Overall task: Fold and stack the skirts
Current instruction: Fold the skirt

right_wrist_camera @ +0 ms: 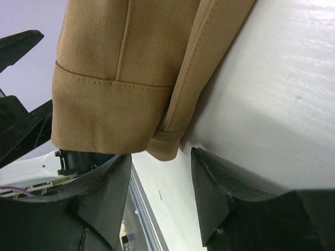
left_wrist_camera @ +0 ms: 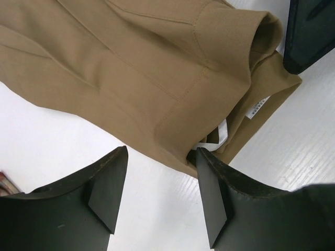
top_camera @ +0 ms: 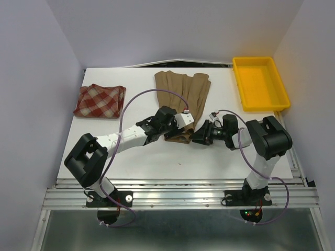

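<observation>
Yellow tray (top_camera: pixel 260 83) lies right of tan skirt (top_camera: pixel 183 86).

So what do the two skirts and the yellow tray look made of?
Tan skirt: woven matte cloth, likely a twill; fine diagonal weave and stitched seams show. Plaid skirt: soft checked fabric, weave too small to tell. Yellow tray: seemingly moulded plastic, smooth, slightly glossy.

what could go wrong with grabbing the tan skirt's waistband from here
1. The left gripper and right gripper, both open, sit close together at the waistband of the tan skirt; they could collide.
2. The waistband is layered, with a white label poking out; a pinch might catch only one layer, so the fold comes out skewed.
</observation>
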`<state>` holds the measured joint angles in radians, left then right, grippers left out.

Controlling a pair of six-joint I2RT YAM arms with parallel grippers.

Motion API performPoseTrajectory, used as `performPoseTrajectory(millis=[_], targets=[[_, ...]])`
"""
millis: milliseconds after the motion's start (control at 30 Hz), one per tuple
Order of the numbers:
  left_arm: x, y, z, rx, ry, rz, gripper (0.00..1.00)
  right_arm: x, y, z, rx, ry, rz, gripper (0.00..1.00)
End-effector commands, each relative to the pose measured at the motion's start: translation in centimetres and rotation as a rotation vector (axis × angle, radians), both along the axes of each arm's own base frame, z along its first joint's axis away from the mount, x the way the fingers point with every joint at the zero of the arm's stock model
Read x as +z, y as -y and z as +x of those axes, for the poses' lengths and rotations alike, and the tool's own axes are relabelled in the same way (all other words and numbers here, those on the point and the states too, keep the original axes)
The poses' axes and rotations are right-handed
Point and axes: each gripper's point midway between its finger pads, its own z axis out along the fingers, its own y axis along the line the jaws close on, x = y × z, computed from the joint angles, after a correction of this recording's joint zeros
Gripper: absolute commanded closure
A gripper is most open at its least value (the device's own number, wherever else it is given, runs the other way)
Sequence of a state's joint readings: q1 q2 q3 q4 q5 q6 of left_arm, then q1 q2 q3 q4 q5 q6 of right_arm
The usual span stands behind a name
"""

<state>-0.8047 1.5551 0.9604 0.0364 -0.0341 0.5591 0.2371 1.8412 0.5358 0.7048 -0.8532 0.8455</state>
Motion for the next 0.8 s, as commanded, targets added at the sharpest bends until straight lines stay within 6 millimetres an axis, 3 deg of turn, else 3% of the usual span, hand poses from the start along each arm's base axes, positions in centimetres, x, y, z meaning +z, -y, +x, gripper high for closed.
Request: performPoseTrajectory(millis=[0, 167, 333, 400, 500, 767], targets=[[2.9, 0.0, 0.9, 0.015, 0.042, -0.058, 0.34, -3.0, 0.6, 1.1, -0.084, -0.004, -0.083, 0.46], [2.6, -0.4, 0.2, -0.025, 0.038, -0.042, 0.32, -3.8, 0.2, 0.7, -0.066, -0.028, -0.08, 0.54], [2.3, 0.2, -1.1, -0.131, 0.043, -0.014, 0.31, -4.0, 0.2, 0.8, -0.052, -0.026, -0.09, 0.88], [2.0, 0.3, -1.1, -0.151, 0.062, 0.02, 0.3, -3.4, 0.0, 1.0, -0.046, -0.017, -0.084, 0.94], [1.9, 0.6, -1.1, -0.176, 0.084, 0.05, 0.31, -3.0, -0.1, 1.1, -0.035, -0.007, -0.083, 0.99], [0.8, 1.9, -2.3, -0.273, 0.1, 0.118, 0.31, -2.0, -0.2, 1.1, -0.021, 0.013, -0.079, 0.99]])
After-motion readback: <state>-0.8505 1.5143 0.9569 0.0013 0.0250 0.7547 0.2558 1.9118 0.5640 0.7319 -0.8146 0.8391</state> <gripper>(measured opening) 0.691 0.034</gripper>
